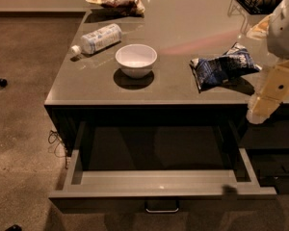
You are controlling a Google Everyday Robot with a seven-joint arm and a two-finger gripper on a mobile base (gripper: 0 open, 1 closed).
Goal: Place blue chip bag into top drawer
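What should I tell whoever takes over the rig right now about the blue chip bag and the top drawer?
Tool: at the right edge of the view, close beside the blue chip bag, near the desk's front edge.
Bag: lying on the desk top, front right, to the right of the white bowl; not lifted.
Top drawer: pulled open below the desk's front edge; the bag is not in it.
Done: drawer open.
Left: grasp the bag, carry it over the drawer, lower it in, release.
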